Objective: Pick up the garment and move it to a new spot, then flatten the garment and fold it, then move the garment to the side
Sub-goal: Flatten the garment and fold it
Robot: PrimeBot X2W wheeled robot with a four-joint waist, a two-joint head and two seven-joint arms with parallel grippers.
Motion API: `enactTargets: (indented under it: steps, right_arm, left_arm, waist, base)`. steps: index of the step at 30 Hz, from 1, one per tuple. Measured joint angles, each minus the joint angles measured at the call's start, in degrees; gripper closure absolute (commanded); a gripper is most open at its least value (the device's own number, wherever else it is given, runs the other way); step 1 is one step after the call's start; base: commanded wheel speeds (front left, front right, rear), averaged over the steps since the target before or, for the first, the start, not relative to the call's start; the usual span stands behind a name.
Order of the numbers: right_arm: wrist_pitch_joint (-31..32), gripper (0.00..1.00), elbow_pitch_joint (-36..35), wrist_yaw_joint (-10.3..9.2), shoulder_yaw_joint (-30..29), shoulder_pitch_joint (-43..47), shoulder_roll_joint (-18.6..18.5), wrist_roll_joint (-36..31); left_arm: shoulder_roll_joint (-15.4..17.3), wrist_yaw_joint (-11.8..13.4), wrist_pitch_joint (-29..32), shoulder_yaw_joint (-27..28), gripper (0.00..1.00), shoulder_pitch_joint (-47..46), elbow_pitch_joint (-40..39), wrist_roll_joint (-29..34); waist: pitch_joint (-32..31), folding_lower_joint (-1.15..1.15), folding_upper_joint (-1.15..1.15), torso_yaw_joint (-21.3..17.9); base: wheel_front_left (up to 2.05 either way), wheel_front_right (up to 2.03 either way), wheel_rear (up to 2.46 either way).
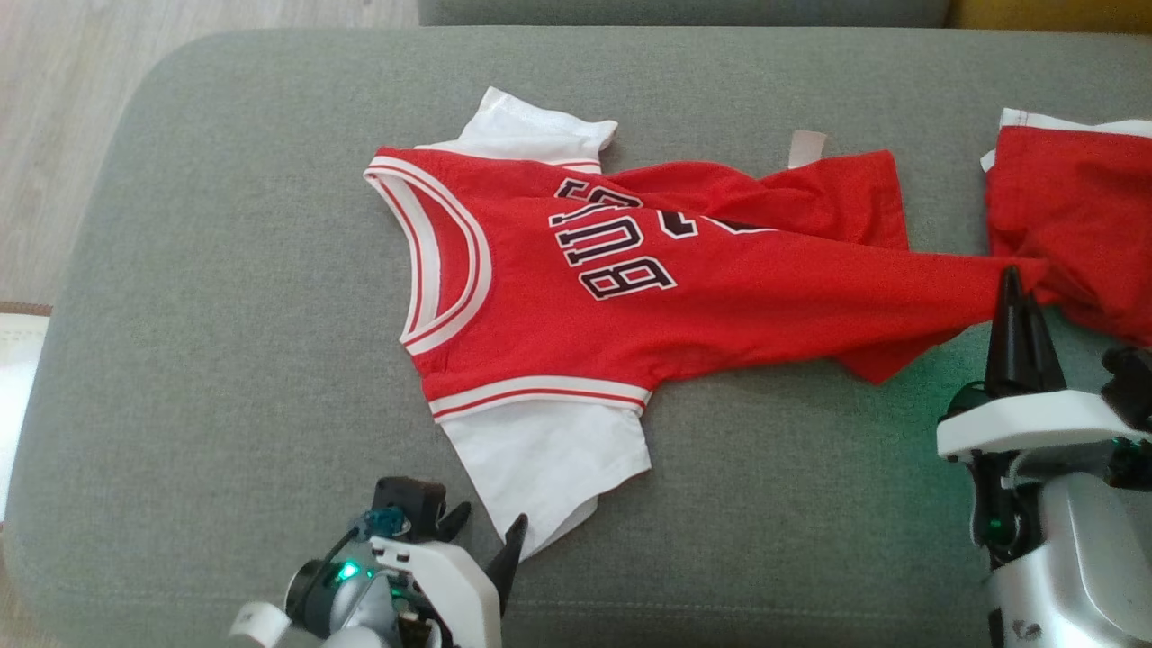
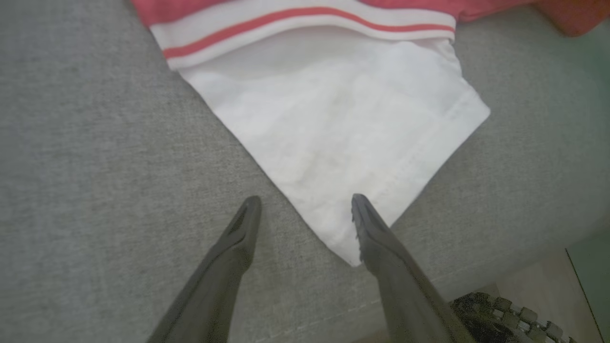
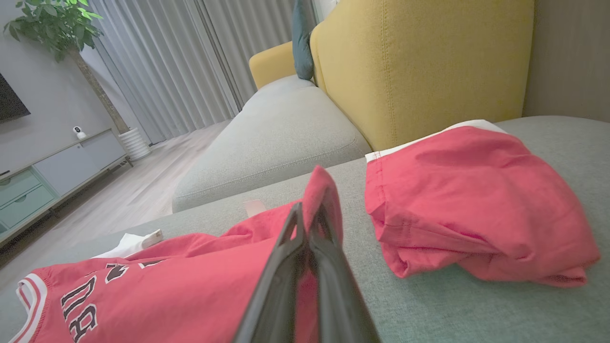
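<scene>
The garment (image 1: 630,279) is a red jersey with white sleeves and black lettering, lying spread across the grey cushion (image 1: 225,315) with its collar to the left. My right gripper (image 1: 1012,277) is shut on the jersey's hem corner (image 3: 321,190) and pulls it out to the right, lifted off the cushion. My left gripper (image 1: 490,526) stands open at the near edge. Its fingers straddle the tip of the near white sleeve (image 2: 343,138), one finger (image 2: 245,228) over bare cushion, the other over the sleeve's corner.
A second red garment (image 1: 1075,216) lies bunched at the cushion's right end, also close beside my right gripper (image 3: 476,200). A yellow sofa back (image 3: 419,62) rises behind it. Wooden floor (image 1: 63,108) lies beyond the cushion's left edge.
</scene>
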Motion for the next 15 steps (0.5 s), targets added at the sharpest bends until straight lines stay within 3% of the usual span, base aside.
enactTargets:
  steps: [15]
  right_arm:
    - [-0.07, 1.00, -0.66, 0.00, 0.69, -0.08, 0.00, -0.02]
  left_arm:
    - [-0.45, -1.42, 2.10, 0.07, 0.03, -1.62, 0.83, -3.57]
  waist:
    - [1.81, 0.00, 0.00, -1.22]
  base:
    - [0.00, 0.00, 0.00]
